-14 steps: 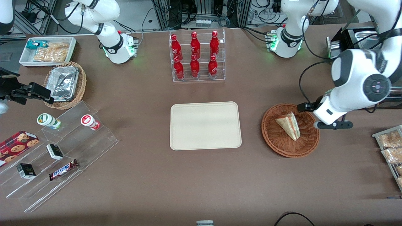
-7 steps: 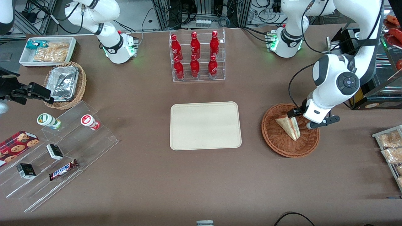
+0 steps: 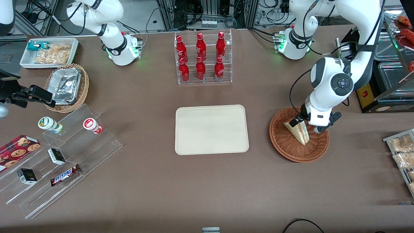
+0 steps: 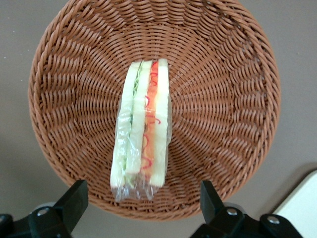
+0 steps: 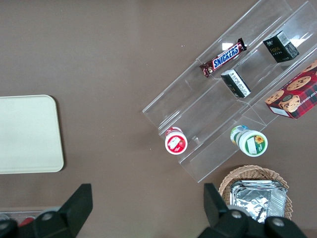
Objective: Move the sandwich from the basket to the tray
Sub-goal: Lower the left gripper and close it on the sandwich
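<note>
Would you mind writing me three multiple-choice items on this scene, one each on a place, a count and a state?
1. Where is the sandwich?
A. On the tray
B. In the reddish-brown basket
C. On the bare table

2. How many red bottles stand in the clear rack?
A. Four
B. Six
C. Eight

3. How does the gripper stand?
A. Open above the basket
B. Shut on the sandwich
C. Open over the tray

Answers:
1 B: the sandwich lies on edge inside the basket, its red and green filling facing up.
2 B: the red bottles stand in two rows of three in the rack.
3 A: the gripper shows its fingers wide apart over the sandwich, touching nothing, while the tray holds nothing.
</note>
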Controlling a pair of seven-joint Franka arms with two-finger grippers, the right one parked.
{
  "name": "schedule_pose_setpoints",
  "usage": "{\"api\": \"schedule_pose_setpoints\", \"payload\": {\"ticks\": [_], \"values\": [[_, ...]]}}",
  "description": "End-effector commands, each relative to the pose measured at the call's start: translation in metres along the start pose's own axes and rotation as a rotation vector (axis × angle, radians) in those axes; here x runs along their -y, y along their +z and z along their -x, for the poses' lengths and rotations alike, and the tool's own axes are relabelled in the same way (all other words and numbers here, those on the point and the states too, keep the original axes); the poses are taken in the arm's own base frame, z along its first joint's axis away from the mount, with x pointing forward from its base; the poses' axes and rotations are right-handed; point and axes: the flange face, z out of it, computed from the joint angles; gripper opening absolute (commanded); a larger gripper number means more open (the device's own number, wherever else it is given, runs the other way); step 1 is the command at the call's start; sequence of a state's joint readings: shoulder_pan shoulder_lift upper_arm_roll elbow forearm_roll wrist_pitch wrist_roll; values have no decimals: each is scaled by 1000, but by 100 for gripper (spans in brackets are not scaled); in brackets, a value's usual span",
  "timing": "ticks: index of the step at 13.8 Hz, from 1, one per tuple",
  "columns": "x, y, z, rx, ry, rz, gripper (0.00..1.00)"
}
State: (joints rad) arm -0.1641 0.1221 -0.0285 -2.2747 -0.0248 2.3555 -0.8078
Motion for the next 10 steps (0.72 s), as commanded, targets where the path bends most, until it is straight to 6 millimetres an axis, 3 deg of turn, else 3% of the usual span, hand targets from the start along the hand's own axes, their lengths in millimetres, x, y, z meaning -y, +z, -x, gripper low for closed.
{"api": "schedule_pose_setpoints", "payload": {"ticks": [1,5,6,9,10], "values": [[0,17,-4,-4,-22,5,100],[3,39,-13,2,-57,5,100],[3,41,-15,-5,-63,12,86],[6,46,-12,9,-74,-4,15],[6,41,-12,15,-68,-11,10]]}}
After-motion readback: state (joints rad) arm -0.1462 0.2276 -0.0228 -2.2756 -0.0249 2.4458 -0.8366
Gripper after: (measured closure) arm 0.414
